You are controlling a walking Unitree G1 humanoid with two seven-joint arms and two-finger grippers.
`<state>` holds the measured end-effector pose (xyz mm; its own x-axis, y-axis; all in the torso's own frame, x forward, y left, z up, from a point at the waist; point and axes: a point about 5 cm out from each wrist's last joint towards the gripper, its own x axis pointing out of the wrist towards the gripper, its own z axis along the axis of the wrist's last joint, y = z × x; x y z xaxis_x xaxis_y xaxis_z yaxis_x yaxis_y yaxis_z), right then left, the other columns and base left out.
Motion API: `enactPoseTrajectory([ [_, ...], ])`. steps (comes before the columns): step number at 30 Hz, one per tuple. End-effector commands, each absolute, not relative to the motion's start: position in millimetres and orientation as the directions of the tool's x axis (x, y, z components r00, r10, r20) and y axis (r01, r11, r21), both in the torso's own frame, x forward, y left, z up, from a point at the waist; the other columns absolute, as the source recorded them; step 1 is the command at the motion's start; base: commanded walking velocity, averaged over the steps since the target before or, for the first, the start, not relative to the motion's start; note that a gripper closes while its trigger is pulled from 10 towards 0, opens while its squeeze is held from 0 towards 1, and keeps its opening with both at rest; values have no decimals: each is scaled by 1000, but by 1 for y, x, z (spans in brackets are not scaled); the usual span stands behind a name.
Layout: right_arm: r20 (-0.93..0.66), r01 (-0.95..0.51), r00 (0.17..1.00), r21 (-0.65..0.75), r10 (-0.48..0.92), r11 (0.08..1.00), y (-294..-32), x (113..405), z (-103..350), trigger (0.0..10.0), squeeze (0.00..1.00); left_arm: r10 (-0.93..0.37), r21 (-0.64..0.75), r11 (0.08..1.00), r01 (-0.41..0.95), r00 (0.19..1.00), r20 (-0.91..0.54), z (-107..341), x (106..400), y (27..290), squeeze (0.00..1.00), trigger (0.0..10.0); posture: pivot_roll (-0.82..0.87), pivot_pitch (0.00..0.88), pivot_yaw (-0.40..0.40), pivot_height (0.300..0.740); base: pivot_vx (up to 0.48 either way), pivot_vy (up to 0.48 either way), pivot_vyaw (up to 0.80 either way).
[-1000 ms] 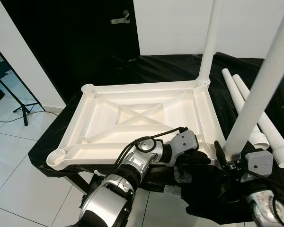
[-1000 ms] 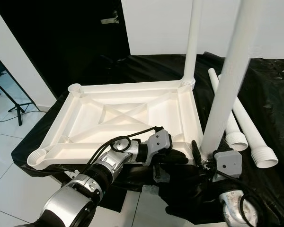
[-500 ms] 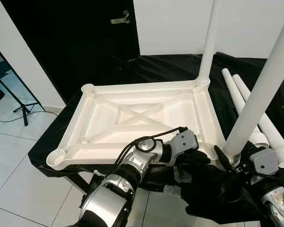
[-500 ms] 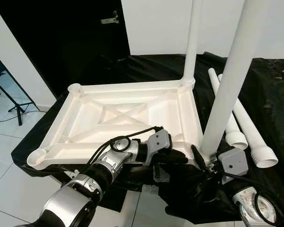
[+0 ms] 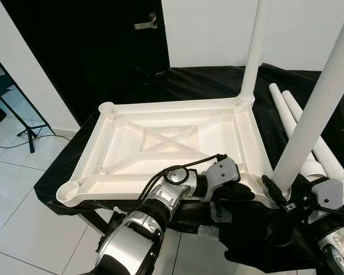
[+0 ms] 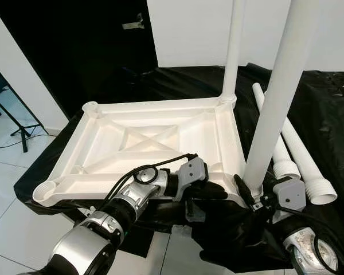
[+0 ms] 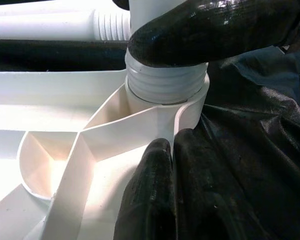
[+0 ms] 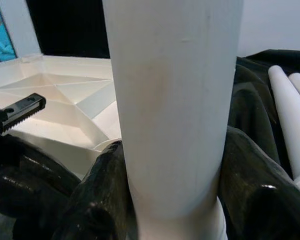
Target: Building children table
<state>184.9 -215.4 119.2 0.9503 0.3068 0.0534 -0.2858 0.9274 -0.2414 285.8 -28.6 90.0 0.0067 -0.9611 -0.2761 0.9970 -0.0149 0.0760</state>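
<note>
White plastic makes up the upturned tabletop (image 5: pixel 166 143), which lies on a surface draped in black cloth (image 5: pixel 206 80); in the left eye view four corner sockets can be counted on it, two of them open on the far-left and near-left corners. Two legs stand upright: the far leg (image 5: pixel 253 48) rises from the tabletop's far right corner and is cut off at the top edge, and the near leg (image 5: pixel 315 109) rises from the near right corner and is also cut off above. Two loose legs (image 5: pixel 309 137) lie on the cloth just right of the tabletop, their threaded ends partly hidden behind the near leg. The left gripper (image 5: pixel 241 192) sits at the tabletop's near edge close to that corner, and the right gripper (image 5: pixel 280 192) is at the base of the near leg; its black fingers blend into the dark cloth and are hard to make out. The right eye view gives the same layout, with the loose legs' ribbed ends (image 6: pixel 318 192) showing more plainly. The left wrist view shows what the head views hide: the near leg's threaded end (image 7: pixel 162 82) seated in the corner socket, a black finger (image 7: pixel 210 30) of the right gripper across it, and the left gripper's fingers (image 7: pixel 145 195) pinched narrowly on the tabletop rim. The right wrist view shows the right gripper's fingers (image 8: pixel 100 195) clasping both sides of the near leg.
</note>
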Motion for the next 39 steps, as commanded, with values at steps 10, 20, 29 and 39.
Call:
enactPoseTrajectory([
  [10, 170, 120, 981, -136, -96, 983, -204, 173, 111, 0, 0, -900, -47, 112, 993, 81, -428, 46, 271, -19, 0, 10000, 15, 0, 86, 740, 0, 0, 0],
  [20, 164, 208, 969, -129, -186, 970, -211, 172, 111, 0, 0, -900, -54, 113, 992, 79, -428, 44, 270, -18, 0, 10000, 16, 0, 84, 740, 0, 0, 0],
  [29, 93, -84, 990, -193, 104, 978, -205, 183, 108, 10000, 1000, -900, -52, 106, 993, 73, -429, 44, 270, -19, 0, 10000, -5, 0, 95, 740, 0, 0, 0],
  [39, 39, -319, 937, -311, 347, 895, -216, 191, 123, 10000, 0, -900, -48, 103, 994, 73, -429, 46, 270, -21, 0, 10000, -9, 0, 93, 740, 0, 0, 0],
])
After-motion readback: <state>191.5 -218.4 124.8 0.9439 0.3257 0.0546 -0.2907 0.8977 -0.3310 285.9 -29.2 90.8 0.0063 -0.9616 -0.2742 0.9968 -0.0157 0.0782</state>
